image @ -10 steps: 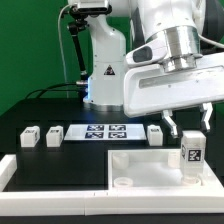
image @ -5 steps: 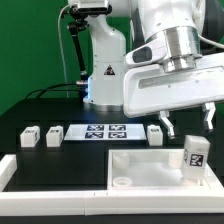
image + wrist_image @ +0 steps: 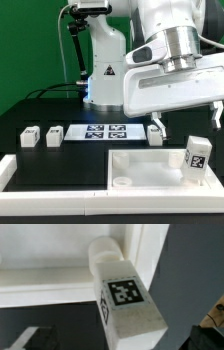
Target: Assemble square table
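Note:
The white square tabletop lies at the front of the black table, sockets up. One white tagged leg leans at its corner socket at the exterior view's right. My gripper hangs just above that leg with its fingers spread wide and clear of it. In the wrist view the same leg rises from the tabletop, tag facing the camera. Three more legs lie on the table: two at the exterior view's left and one beside the left fingertip.
The marker board lies flat between the loose legs. A long white border rail runs along the front left beside the tabletop. The robot base stands behind.
The fingers have spread apart away from the leg. The leg has tilted at the corner socket.

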`<action>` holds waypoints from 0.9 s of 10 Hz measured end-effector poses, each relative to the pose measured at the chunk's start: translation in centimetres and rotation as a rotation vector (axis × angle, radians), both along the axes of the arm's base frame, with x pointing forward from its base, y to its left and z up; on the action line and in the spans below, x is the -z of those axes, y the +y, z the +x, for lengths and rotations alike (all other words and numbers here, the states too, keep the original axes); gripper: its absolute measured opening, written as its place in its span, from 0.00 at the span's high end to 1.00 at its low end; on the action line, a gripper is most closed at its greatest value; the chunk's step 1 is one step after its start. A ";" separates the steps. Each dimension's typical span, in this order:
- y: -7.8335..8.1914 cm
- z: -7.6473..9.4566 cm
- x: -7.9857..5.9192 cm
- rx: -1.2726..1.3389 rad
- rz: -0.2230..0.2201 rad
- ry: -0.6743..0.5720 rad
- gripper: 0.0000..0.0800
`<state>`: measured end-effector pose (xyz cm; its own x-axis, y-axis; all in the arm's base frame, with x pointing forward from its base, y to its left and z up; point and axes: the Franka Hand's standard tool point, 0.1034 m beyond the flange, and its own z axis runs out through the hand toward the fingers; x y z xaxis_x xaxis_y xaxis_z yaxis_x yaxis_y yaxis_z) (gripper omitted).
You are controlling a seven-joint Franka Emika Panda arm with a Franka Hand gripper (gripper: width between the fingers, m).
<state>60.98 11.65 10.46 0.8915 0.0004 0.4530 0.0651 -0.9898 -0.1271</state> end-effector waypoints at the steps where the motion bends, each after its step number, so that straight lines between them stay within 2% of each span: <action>1: 0.0 0.0 0.0 0.000 0.000 0.000 0.19; 6: 0.1 0.0 0.0 0.003 0.003 0.011 0.19; 8: 1.6 0.5 -0.1 0.024 0.027 0.115 0.19; 9: 1.7 0.4 0.5 0.026 0.025 0.125 0.19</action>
